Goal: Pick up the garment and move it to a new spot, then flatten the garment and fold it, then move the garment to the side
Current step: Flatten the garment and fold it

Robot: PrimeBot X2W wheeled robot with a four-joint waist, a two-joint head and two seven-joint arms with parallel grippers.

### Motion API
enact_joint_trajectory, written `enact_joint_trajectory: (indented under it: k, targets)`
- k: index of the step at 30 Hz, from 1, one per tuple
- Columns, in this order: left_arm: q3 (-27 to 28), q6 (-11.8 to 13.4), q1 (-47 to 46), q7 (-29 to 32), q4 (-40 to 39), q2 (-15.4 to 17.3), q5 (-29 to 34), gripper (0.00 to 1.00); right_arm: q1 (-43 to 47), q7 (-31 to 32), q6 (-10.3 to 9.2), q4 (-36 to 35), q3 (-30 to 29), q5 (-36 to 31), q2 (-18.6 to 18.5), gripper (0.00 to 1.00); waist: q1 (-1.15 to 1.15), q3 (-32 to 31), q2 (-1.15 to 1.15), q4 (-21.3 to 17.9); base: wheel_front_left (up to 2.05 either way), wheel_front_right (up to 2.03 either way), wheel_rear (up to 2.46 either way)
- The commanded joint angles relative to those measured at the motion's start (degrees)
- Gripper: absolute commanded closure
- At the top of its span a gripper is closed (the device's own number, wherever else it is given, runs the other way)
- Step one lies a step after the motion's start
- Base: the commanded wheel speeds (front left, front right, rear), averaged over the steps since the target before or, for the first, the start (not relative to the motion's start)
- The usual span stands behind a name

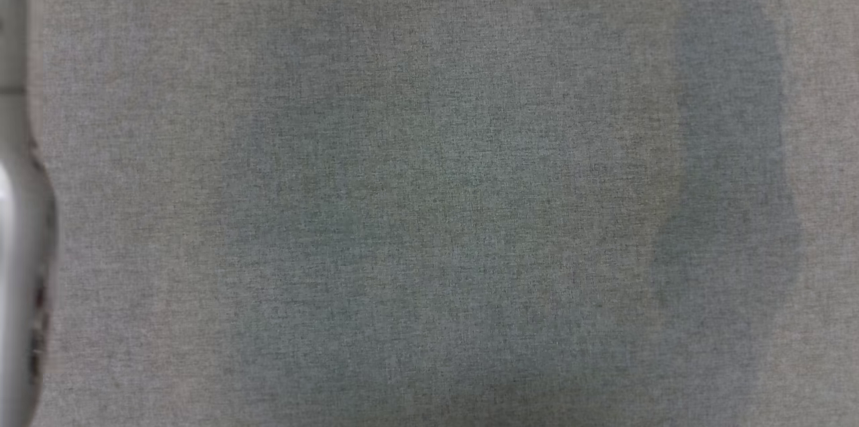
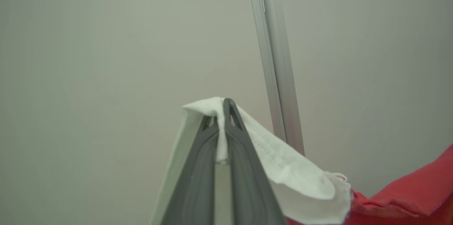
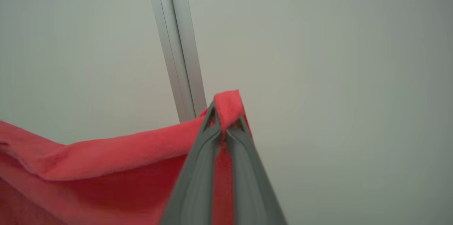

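Left claw: the left gripper (image 2: 226, 106) is pinched tight on a white bit of the garment (image 2: 300, 179). The white cloth folds over its tips and hangs down both sides.
Right claw: the right gripper (image 3: 226, 111) is pinched tight on a red edge of the same garment (image 3: 106, 157). A little red fold pokes up between its tips.
Where the garment is: it is up in the air, hanging between the two claws. I think it is off the table, but I cannot see its bottom.
Why two claws: each one holds a different spot, so the cloth can spread out wide and not stay in a lump.
Behind it: a plain pale wall (image 2: 106, 58) with a silver rail (image 2: 276, 58) running up it. Both claws point up that way, so the cloth is held high.
The table: the grey cloth table top (image 1: 429, 185) is seen in the head view, with soft shadows on it. A shiny white shape shows at its left edge.
Step now: I think this is the carry to a new spot.
Next: lower the cloth gently so it lands flat.
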Motion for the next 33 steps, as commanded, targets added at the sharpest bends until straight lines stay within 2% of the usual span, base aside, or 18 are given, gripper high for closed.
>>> enact_joint_trajectory:
  k: [1,8,12,20,25,33]
  targets:
    - [-0.47,-0.38,4.56,-0.25,-1.71,0.28,-0.17,1.00,3.48,-0.98,0.03,-0.61,1.59,1.20,0.10,1.00,0.00,0.07,0.00,-0.06,0.00,0.00,0.00]
    - [3.11,1.17,24.83,-0.28,-13.53,1.61,-1.68,1.00,19.70,-2.43,0.03,-7.84,4.64,5.70,0.66,1.00,0.00,-2.13,0.00,-0.64,0.00,0.00,0.00]
    - [3.92,1.89,38.35,-0.28,-20.93,1.19,-2.19,1.00,31.17,-2.47,0.04,-14.50,3.92,5.80,1.17,1.00,0.00,-4.45,0.00,-0.69,0.00,0.00,0.00]
    - [5.47,5.67,63.24,-0.29,-33.23,-0.03,-3.51,1.00,52.53,-2.50,0.03,-23.35,1.56,5.05,2.68,1.00,0.00,-10.90,0.00,-0.42,0.00,0.00,0.00]
    - [4.02,6.39,76.49,-0.28,-36.97,-1.33,-4.34,1.00,63.55,-2.51,0.03,-25.36,-0.46,6.04,3.50,1.00,0.00,-15.16,0.00,0.15,0.00,0.00,0.00]
    - [3.39,7.78,90.92,-0.28,-39.68,-1.45,-5.43,1.00,75.60,-2.37,0.03,-27.00,-1.35,5.99,4.88,1.00,0.00,-20.86,0.00,-0.39,0.00,0.00,0.00]
